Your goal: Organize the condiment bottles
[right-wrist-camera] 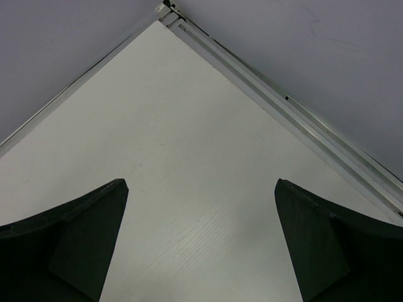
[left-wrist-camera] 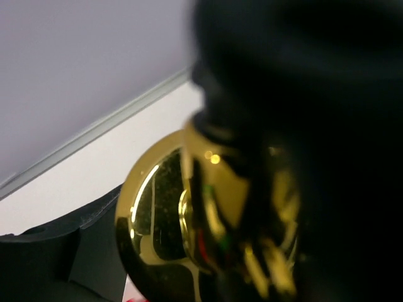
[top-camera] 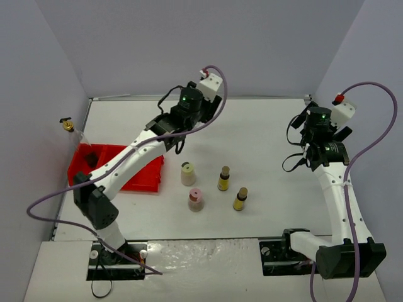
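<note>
White table [top-camera: 264, 138] spreads under me. My left claw [top-camera: 175, 143] is clenched on the gold-spouted glass bottle [left-wrist-camera: 157, 214]; my right claw [right-wrist-camera: 200, 189] hangs released, jaws wide apart.

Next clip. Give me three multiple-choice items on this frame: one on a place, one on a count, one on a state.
1. On which side of the table does the red tray sit?
A. left
B. right
C. far middle

2. How many bottles stand on the table to the right of the tray?
A. two
B. four
C. six

3. The right tool is:
A. open and empty
B. shut on a bottle
C. shut on the tray

Answers:
1 A: the tray lies at the far left in the top view.
2 B: one yellow-capped bottle, one pink-capped bottle and two brown-capped bottles.
3 A: its fingers stand wide apart over bare table.
</note>
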`<action>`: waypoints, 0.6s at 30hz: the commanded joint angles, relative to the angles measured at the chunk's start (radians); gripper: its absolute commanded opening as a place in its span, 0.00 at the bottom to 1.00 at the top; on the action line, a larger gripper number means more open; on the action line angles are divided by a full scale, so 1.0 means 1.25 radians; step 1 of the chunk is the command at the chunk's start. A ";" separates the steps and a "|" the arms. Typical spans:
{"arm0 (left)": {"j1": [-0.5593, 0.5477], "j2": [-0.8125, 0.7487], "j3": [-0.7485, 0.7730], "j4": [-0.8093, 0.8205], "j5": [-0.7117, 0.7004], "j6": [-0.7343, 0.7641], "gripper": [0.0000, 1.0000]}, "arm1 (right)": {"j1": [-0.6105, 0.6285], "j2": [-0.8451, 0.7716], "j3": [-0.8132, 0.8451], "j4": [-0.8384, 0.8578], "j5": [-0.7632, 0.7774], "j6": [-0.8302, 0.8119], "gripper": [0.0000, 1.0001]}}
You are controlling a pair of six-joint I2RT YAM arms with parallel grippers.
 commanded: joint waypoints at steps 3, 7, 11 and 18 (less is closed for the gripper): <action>0.064 -0.228 -0.046 -0.001 -0.278 -0.015 0.00 | -0.005 0.005 -0.027 0.086 -0.048 0.004 1.00; 0.110 -0.318 -0.126 -0.048 -0.372 -0.083 0.00 | -0.005 0.006 -0.049 0.110 -0.084 -0.001 1.00; 0.162 -0.418 -0.219 -0.108 -0.443 -0.152 0.00 | -0.005 0.010 -0.078 0.135 -0.127 -0.007 1.00; 0.237 -0.568 -0.367 -0.190 -0.547 -0.243 0.00 | -0.005 0.017 -0.128 0.182 -0.195 -0.022 1.00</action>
